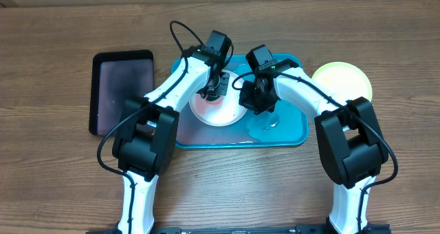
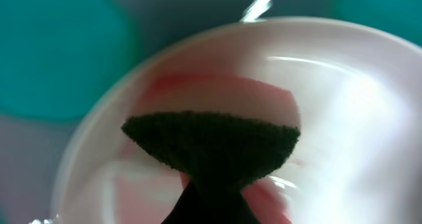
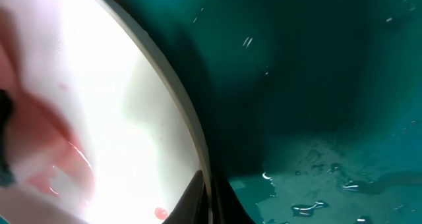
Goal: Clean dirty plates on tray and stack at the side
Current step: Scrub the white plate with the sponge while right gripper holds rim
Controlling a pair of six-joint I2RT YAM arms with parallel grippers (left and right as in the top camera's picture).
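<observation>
White glossy round plate (image 1: pixel 221 114), red-smeared

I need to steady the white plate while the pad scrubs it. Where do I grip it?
Pinch the raised rim of the white plate at its right edge, coming from the right over the tray. It is shallow, so only the rim fits the fingers, and the dark pad fills its middle. The right gripper appears clamped there.
</observation>
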